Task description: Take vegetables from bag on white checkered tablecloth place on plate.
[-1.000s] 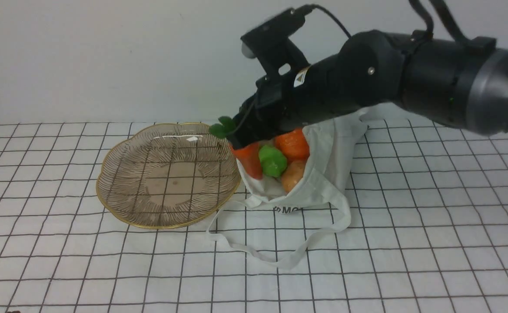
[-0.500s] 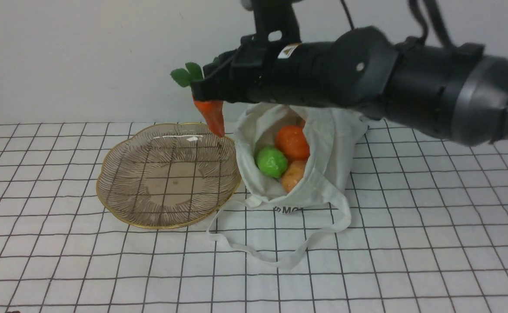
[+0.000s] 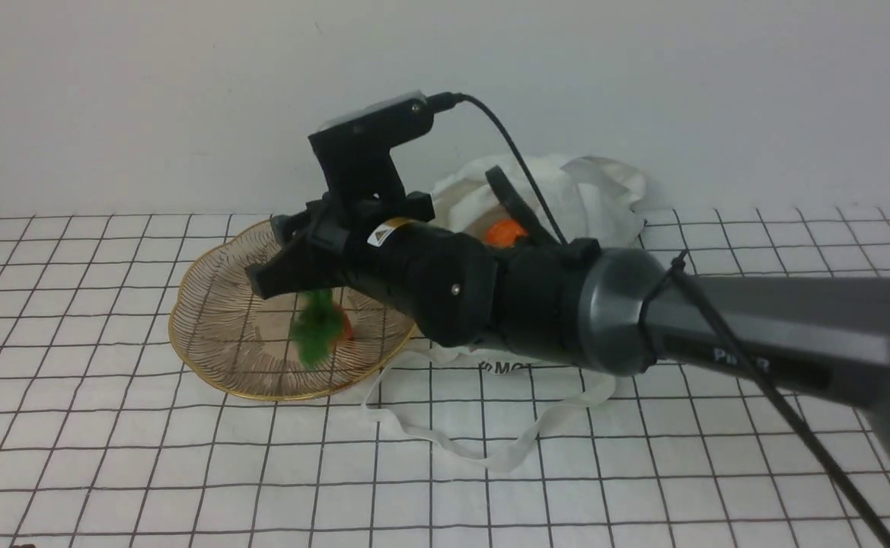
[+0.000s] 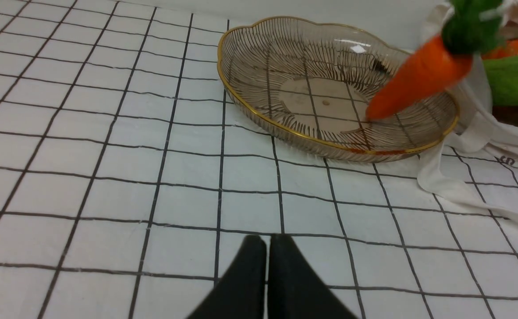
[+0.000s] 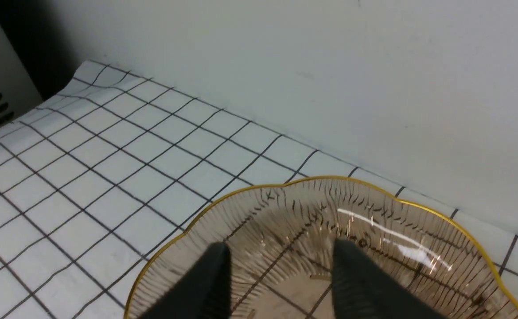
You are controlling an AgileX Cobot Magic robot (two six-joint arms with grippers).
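While my right hand [image 5: 281, 248] is hanging spread and empty over the ribbed, gold-rimmed glass plate [image 3: 216, 342], the glossy orange carrot [image 4: 418, 79] it was clamping a moment ago is tilting inside, tapered tip down, leaves up toward the cloth bag [image 3: 604, 190]; my left hand [image 4: 267, 279] is clenching nothing.

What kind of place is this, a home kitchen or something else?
Probably a robot test bench, not a kitchen: a checkered tablecloth against a bare wall, a toy carrot and a robot arm.

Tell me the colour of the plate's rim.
Gold; the plate's rim shows best in the left wrist view.
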